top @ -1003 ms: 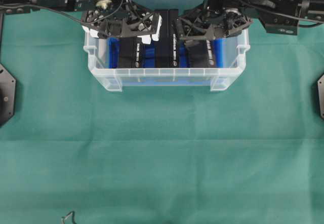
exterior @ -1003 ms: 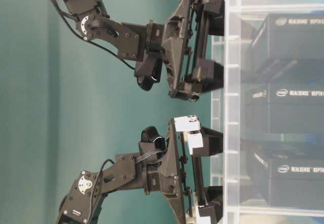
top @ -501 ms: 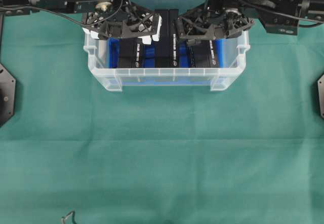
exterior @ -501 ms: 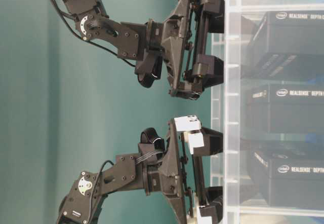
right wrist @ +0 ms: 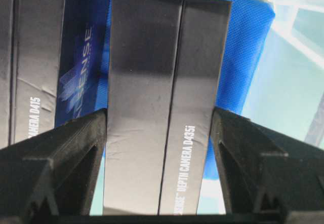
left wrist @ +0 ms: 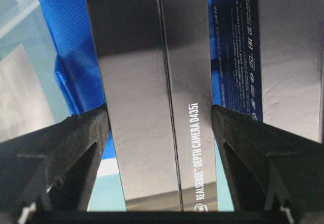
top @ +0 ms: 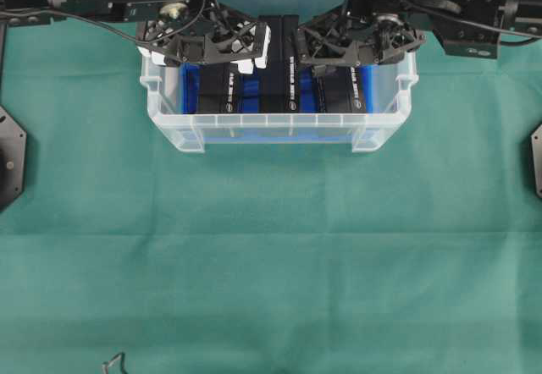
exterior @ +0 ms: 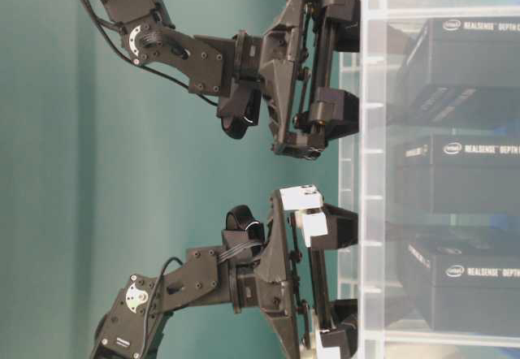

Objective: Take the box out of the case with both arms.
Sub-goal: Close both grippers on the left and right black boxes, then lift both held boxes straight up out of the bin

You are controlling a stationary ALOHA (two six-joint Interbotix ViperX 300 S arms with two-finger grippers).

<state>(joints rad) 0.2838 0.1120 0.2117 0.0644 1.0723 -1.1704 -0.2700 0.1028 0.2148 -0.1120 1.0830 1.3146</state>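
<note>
The clear case point(top: 279, 121) stands at the table's back on the green cloth, lined with a blue sheet point(left wrist: 71, 57). Three black camera boxes stand side by side in it. My left gripper point(top: 212, 52), with white parts, reaches down into the case and is shut on the left box point(left wrist: 152, 107), its fingers point(left wrist: 76, 148) pressing both sides. My right gripper point(top: 347, 52) is shut the same way on the right box point(right wrist: 162, 107). Between them the middle box point(top: 275, 69) is untouched. In the table-level view the left gripper point(exterior: 333, 286) and right gripper point(exterior: 335, 62) sit at the case rim.
Green cloth point(top: 271, 255) covers the table in front of the case. Black mounts sit at the left edge point(top: 8, 158) and right edge point(top: 538, 162). A small black wire piece point(top: 114, 363) lies at the front edge.
The right box stands in the right gripper, which closed slightly. The left gripper and its box have not moved.
</note>
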